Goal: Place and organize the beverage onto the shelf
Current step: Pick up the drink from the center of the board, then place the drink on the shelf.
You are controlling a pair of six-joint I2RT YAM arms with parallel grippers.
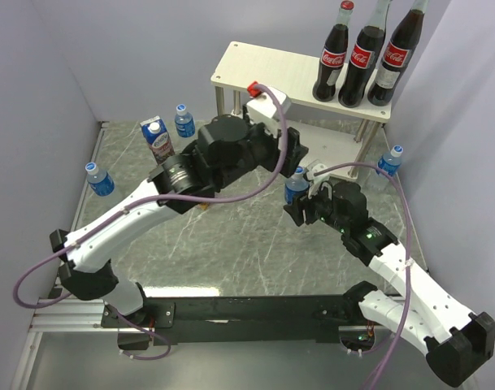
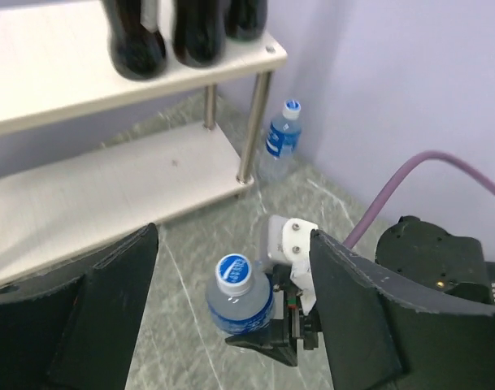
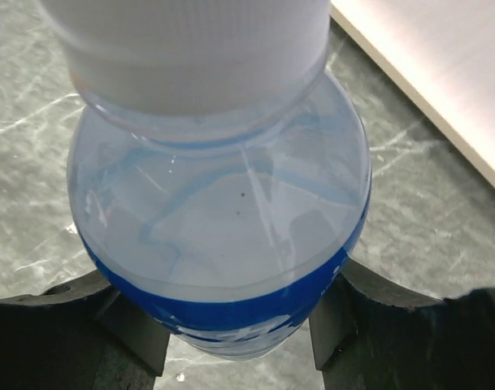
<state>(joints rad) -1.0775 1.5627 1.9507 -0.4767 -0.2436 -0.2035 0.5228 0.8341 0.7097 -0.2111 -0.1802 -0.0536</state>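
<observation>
While the right fingers (image 3: 60, 337) clamp a small water bottle (image 3: 223, 203) at its blue label, close in front of the shelf (image 1: 255, 69), the left fingers (image 2: 93, 301) hang spread wide above it, holding nothing. Three Coca-Cola bottles (image 1: 362, 57) stand at the top board's right end. Another water bottle (image 1: 388, 161) stands on the worktop (image 1: 231, 236) beside the shelf's right leg.

Three Coca-Cola bottles (image 1: 361, 57) stand together at the right end of the shelf's (image 1: 263, 69) top board. The right hand (image 1: 300, 201) clasps a water bottle (image 1: 296, 184) upright in front of the shelf. On the marbled surface (image 1: 231, 236), a juice carton (image 1: 158, 138) stands just beside a rear water bottle (image 1: 184, 120). A left water bottle (image 1: 100, 179) and a right water bottle (image 1: 389, 161) stand well apart.
</observation>
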